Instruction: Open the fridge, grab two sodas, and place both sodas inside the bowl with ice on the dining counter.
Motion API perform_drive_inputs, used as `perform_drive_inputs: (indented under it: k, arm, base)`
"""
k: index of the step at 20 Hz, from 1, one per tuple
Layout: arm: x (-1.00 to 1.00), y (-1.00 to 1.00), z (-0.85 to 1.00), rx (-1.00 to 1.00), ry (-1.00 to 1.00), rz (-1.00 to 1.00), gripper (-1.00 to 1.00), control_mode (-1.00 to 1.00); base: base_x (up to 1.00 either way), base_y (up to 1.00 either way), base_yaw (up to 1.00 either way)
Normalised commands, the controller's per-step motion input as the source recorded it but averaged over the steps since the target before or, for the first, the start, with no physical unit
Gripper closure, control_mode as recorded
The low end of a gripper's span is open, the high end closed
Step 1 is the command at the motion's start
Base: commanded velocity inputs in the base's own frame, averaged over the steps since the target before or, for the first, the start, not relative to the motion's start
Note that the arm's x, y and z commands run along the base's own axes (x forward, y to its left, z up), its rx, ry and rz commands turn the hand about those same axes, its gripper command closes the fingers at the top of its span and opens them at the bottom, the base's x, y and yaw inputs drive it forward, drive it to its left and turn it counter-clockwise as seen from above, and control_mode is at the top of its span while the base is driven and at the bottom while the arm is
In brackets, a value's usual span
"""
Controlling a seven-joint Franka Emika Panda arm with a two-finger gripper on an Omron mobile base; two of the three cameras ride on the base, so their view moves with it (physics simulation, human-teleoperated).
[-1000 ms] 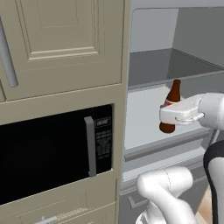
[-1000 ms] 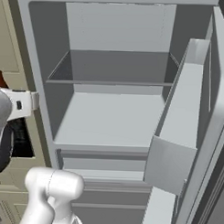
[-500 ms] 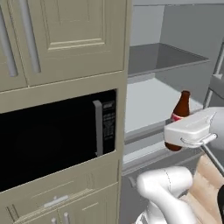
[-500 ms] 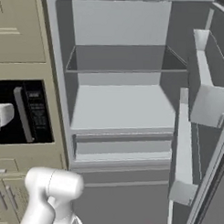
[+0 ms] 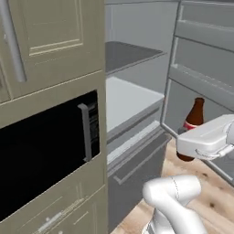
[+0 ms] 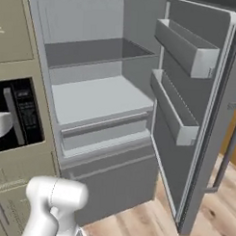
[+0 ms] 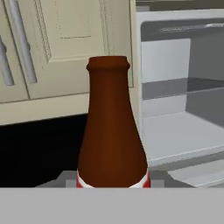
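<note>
Fridge (image 6: 101,100) stands open with bare shelves at the frame's centre, and the pincer (image 5: 201,153) at right clamps one soda bottle (image 5: 191,128) upright outside it, so carrying to the bowl and likely the second soda remain.

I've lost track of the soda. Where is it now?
The soda bottle stands upright in the hand, at the left base view's right, before the open fridge.

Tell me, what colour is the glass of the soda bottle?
Dark brown; the soda bottle shows it best in the hand view.
</note>
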Motion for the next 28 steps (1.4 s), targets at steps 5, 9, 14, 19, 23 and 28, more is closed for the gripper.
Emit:
perform_drive_inputs:
  k: [5, 9, 14, 19, 23, 28]
  arm:
    - [0.0, 0.0, 0.0, 0.0, 0.0, 0.0, 1.0, 1.0]
    - [0.0, 0.0, 0.0, 0.0, 0.0, 0.0, 1.0, 1.0]
    - [0.0, 0.0, 0.0, 0.0, 0.0, 0.0, 1.0, 1.0]
    - [0.0, 0.0, 0.0, 0.0, 0.0, 0.0, 1.0, 1.0]
    - [0.0, 0.0, 0.0, 0.0, 0.0, 0.0, 1.0, 1.0]
    - [0.0, 0.0, 0.0, 0.0, 0.0, 0.0, 1.0, 1.0]
  base:
    - [-0.2, 0.03, -0.72]
    - [-0.21, 0.03, -0.72]
    - [-0.23, 0.03, -0.72]
    - [-0.31, 0.02, -0.69]
    - [-0.37, 0.03, -0.67]
    - [-0.58, 0.07, -0.62]
